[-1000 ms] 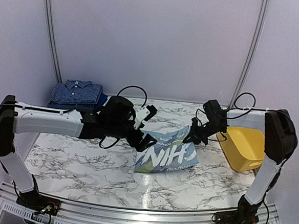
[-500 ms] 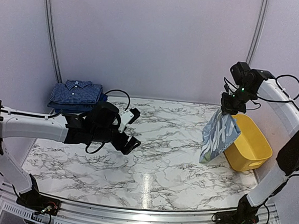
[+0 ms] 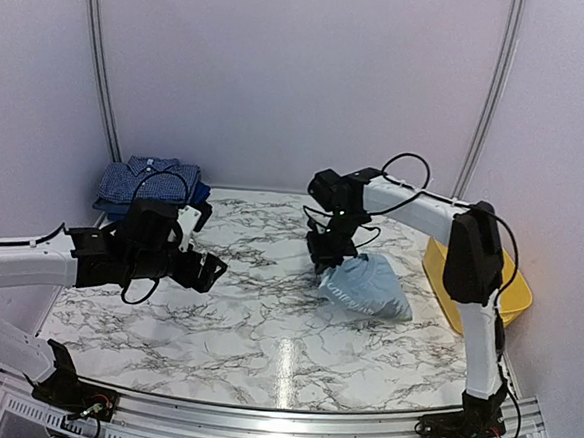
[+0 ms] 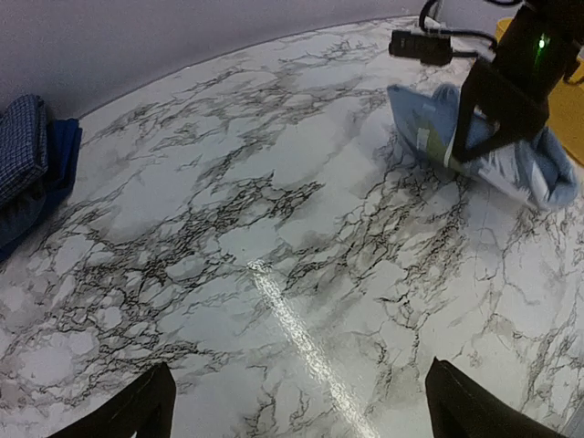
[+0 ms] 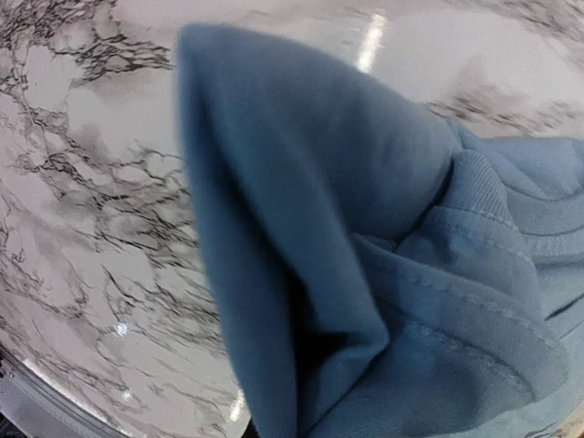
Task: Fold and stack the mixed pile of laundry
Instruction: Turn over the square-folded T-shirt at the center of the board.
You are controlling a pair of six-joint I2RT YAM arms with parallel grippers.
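Note:
The light-blue T-shirt [image 3: 369, 289] lies bunched on the marble table [image 3: 264, 327], right of centre; it also shows in the left wrist view [image 4: 529, 169]. My right gripper [image 3: 329, 259] is down on its left end, shut on the cloth. In the right wrist view blue fabric [image 5: 365, 274] fills the middle and right of the frame and hides the fingers. The navy checked shirt [image 3: 150, 180] lies folded on a dark-blue piece [image 3: 195, 194] at the back left corner. My left gripper [image 3: 205, 269] is open and empty, low over the table's left half, fingertips [image 4: 137, 412] wide apart.
The yellow tub [image 3: 515, 293] stands at the right edge, partly behind the right arm. The folded stack shows at the left edge of the left wrist view [image 4: 27, 160]. Bare marble lies between the two grippers.
My right arm swung the T-shirt from high beside the tub down onto the table near the centre. My left arm drew back to the left, empty.

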